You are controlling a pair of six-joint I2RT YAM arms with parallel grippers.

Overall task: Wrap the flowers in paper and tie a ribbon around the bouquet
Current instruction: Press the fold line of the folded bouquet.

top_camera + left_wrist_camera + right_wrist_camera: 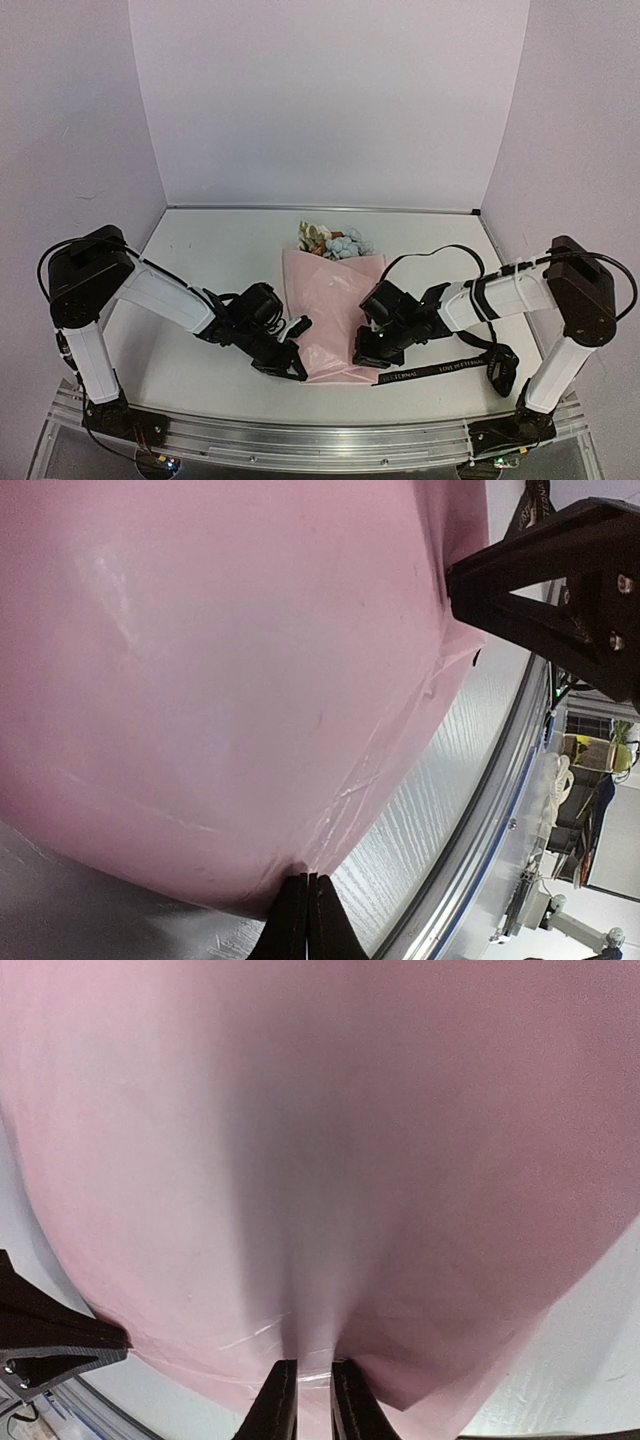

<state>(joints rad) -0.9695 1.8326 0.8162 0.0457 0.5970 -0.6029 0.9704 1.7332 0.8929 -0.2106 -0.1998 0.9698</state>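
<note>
Robotics lab test booth. Two black-and-white robot arms, the left arm (165, 297) and the right arm (505, 293), are bolted to an aluminium rail (300, 440) that runs behind the jaws along the near edge of a white worktop (200, 260). Plain pale lilac panels (330, 100) wall the worktop in beyond the jaws and on either side of them. Black cables (440, 247) loop off the arms. In the left wrist view, to the right of the jaws and past the rail, a cluttered workroom (590, 770) shows, its stands and equipment too blurred to name.
</note>
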